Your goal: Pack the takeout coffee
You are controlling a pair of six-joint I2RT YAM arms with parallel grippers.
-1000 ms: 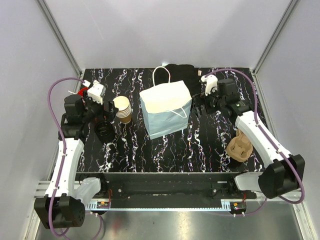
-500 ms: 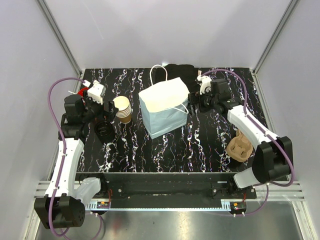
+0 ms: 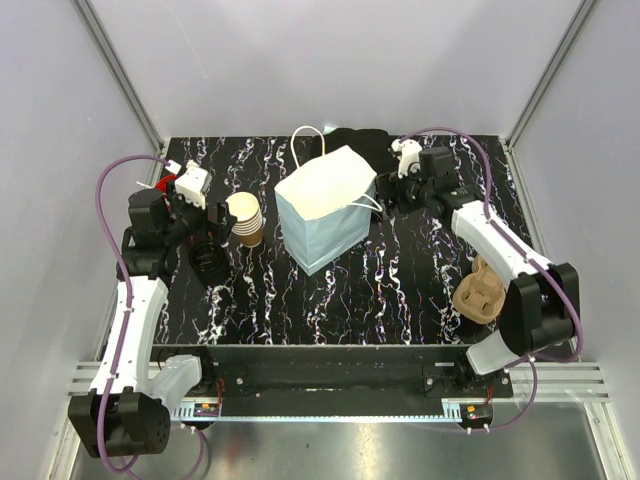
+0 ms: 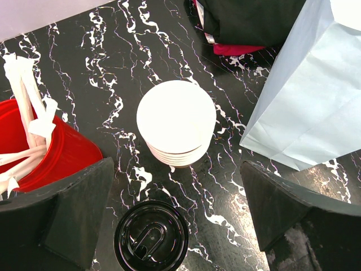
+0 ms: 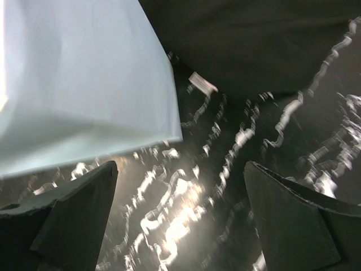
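Observation:
A round black lid (image 4: 151,237) (image 3: 208,262) lies on the black marbled table (image 3: 400,290); I cannot tell whether a cup stands under it. My left gripper (image 4: 177,217) (image 3: 203,238) hangs open above the lid, empty, with the lid low between its fingers. Just beyond the lid stands a nested stack of tan cups (image 4: 176,125) (image 3: 245,218). A pale blue paper bag (image 3: 328,210) (image 4: 304,96) (image 5: 79,79) with white handles stands open mid-table. My right gripper (image 5: 183,220) (image 3: 388,200) is open and empty beside the bag's right side, over bare table.
A red cup of white straws (image 4: 39,152) (image 3: 168,183) stands at the far left. A dark bundle (image 3: 360,145) (image 5: 259,45) lies behind the bag. A brown pulp cup carrier (image 3: 478,292) sits near the right edge. Grey walls close in the table's sides and back.
My right arm has swung left and back, close to the bag's right side. The bag has shifted a little back and to the left. The left arm has not moved.

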